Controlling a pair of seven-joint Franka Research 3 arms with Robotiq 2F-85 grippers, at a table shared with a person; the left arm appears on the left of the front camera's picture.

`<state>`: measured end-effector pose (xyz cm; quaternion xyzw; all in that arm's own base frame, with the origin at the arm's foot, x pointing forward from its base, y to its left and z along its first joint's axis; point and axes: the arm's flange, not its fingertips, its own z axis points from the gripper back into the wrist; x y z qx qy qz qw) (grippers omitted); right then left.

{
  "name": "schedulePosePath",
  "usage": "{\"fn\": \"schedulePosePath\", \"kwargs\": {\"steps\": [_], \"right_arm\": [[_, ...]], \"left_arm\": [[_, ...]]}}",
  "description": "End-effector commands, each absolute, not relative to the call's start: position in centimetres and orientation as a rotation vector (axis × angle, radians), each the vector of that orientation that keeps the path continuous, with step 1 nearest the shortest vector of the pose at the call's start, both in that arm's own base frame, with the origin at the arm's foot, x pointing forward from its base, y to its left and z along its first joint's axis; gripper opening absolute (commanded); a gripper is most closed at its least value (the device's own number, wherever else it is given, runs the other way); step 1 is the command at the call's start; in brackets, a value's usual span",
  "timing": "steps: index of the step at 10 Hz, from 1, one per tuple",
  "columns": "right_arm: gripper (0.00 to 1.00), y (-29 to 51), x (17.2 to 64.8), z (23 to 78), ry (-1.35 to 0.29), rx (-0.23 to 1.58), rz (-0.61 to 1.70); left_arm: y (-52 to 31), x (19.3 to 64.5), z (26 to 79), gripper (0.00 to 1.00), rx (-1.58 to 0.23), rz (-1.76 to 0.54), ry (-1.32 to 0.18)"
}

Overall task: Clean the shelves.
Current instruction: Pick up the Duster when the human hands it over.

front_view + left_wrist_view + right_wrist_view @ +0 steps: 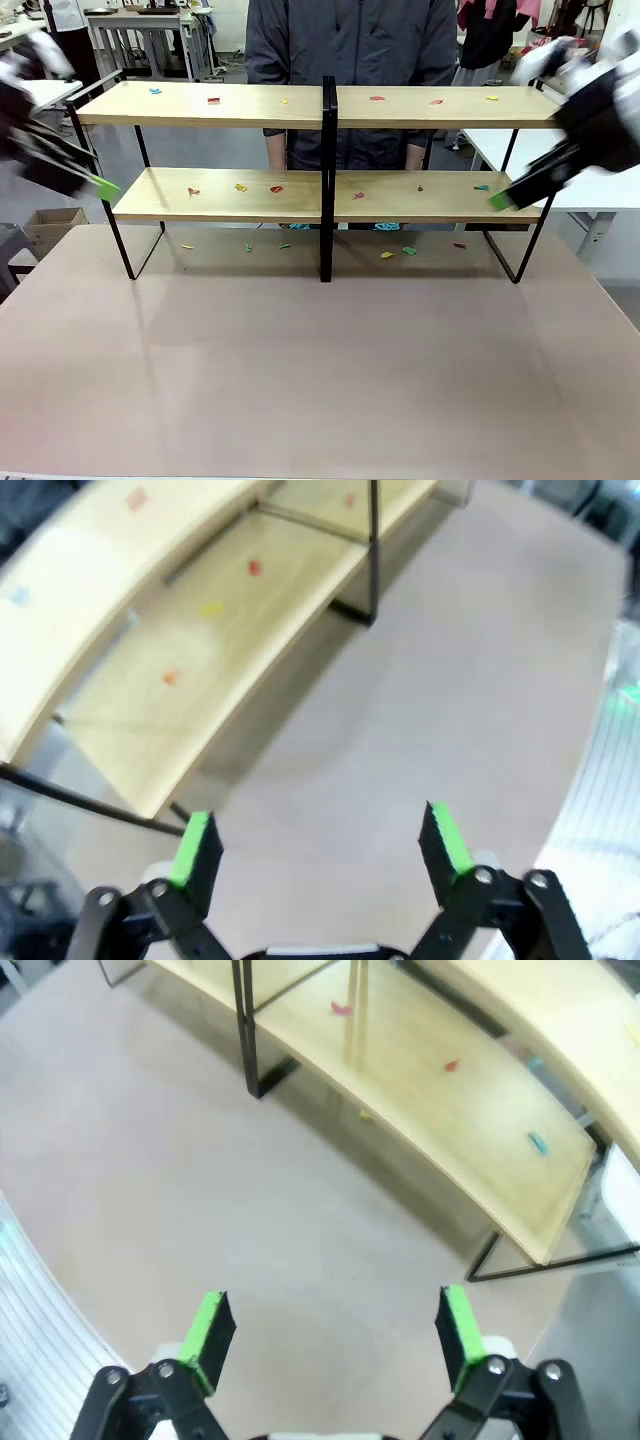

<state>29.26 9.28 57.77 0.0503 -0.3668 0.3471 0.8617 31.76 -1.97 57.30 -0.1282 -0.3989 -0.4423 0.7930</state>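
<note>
The shelves (260,110) span most of the table: two light-wood boards on black frames, joined at a middle post. Small coloured scraps (240,187) lie on both boards and on the table beneath them. My left gripper (105,188) hovers off the lower board's left end, blurred. In the left wrist view the left gripper (320,845) is open and holds nothing, above the table with the shelves (120,710) ahead to the upper left. My right gripper (500,200) hangs by the lower board's right end. The right wrist view shows this gripper (335,1325) open and holding nothing, with the shelves (450,1150) ahead to the upper right.
A person in a dark jacket (350,50) stands close behind the shelves, hands down. The pinkish-grey table (320,360) stretches bare in front of the racks. A cardboard box (50,225) sits on the floor at left; a white table (600,190) adjoins at right.
</note>
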Motion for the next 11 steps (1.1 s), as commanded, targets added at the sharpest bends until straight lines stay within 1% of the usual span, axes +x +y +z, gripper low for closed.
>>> {"fn": "schedulePosePath", "kwargs": {"steps": [1,2,3,4,7,11], "right_arm": [[1.0,6.0,24.6,57.5,-0.862,0.132,0.76],[1.0,5.5,23.5,58.9,-0.899,0.127,0.77],[1.0,5.6,22.9,59.8,-0.926,0.119,0.777],[1.0,5.7,22.7,60.2,-0.942,0.115,0.779],[1.0,5.6,22.9,60.1,-0.949,0.117,0.772],[1.0,5.4,23.9,60.0,-0.921,0.125,0.771]], "left_arm": [[2.8,20.7,52.1,1.0,-0.413,-1.011,-1.041],[2.6,20.0,52.7,1.0,-0.396,-0.959,-1.143],[2.5,20.0,53.1,1.0,-0.4,-0.907,-1.204],[1.8,20.4,53.2,1.0,-0.417,-0.875,-1.234],[3.7,20.7,53.0,1.0,-0.401,-0.744,-1.239],[5.4,21.3,52.1,1.0,-0.381,-0.779,-1.168]]}}
